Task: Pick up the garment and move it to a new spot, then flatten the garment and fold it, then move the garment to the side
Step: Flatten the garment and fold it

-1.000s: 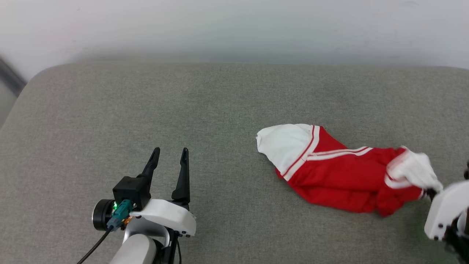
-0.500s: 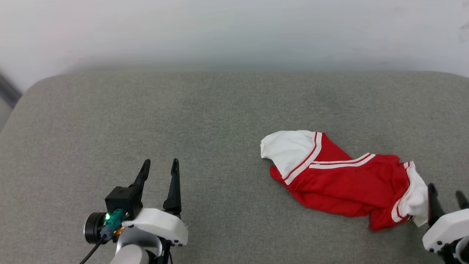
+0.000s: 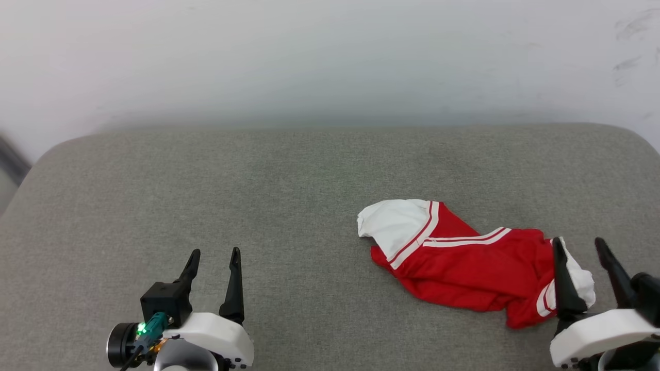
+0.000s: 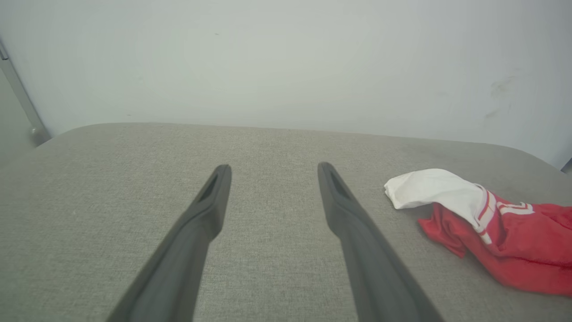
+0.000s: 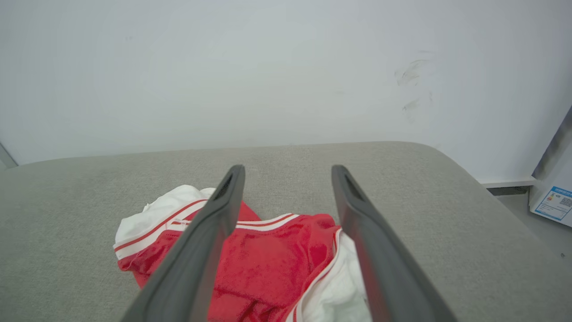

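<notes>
at the right gripper [image 3: 577, 242]: spread wide, gripping nothing, poised over the near white-sleeve end of the red jersey [image 3: 464, 268]; cannot tell whether touching the cloth. hides part of that sleeve behind its left finger. crumpled on the right half of the grey cushion [image 3: 289, 175], striped trim up, lettering out of sight, cut off at the left wrist view's right edge. at the left gripper [image 3: 215, 251]: likewise wide, empty, well apart from the cloth. beyond, pale scuffed wall [image 3: 309, 56].

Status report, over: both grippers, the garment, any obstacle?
Left gripper open, over bare grey cushion. Right gripper open, above right end of garment. It lies crumpled, not flattened. No obstacle seen.
</notes>
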Robot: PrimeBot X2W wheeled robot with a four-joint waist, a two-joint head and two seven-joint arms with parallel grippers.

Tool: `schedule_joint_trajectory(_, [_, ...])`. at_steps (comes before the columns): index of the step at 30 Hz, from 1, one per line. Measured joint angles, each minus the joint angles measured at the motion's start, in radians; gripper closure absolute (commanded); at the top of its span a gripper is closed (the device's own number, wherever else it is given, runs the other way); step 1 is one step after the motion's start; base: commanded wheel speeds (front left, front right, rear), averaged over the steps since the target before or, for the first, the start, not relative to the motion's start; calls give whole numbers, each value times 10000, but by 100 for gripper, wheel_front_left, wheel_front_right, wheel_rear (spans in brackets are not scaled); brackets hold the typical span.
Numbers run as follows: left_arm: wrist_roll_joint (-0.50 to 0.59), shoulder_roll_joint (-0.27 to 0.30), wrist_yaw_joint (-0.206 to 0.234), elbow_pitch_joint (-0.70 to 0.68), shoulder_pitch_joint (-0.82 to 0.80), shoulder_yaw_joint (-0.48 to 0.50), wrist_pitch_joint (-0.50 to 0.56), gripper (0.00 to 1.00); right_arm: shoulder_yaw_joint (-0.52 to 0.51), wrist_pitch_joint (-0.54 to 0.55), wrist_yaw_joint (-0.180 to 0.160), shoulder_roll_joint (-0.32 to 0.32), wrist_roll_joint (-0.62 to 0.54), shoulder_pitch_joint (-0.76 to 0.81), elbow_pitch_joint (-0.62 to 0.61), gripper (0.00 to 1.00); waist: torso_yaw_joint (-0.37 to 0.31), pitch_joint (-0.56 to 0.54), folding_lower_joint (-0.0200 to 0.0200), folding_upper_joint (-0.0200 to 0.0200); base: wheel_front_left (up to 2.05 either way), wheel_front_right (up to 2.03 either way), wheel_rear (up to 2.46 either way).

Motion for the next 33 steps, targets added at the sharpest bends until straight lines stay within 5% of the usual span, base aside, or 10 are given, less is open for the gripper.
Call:
schedule_joint_trajectory(12, [142, 105, -159, -119, -710, -451, 784, 0, 1131, 437, -2, 6, 305, 726, -1507, 0, -401, 82, 0, 0, 0, 0, 0])
schedule_joint_trajectory(20, [290, -518, -1066, 610, -3786, -1356, 2445, 0, 1457, 451, -2, 2, 393, 344, -1958, 0, -644, 873, 0, 0, 0, 0, 0])
schedule_joint_trajectory(33, [301, -815, -2792, 4119, -7377, -2617, 5881, 0, 1929, -52, -2, 4, 650, -448, -1910, 0, -1417, 2642, 1, 0, 0, 0, 0])
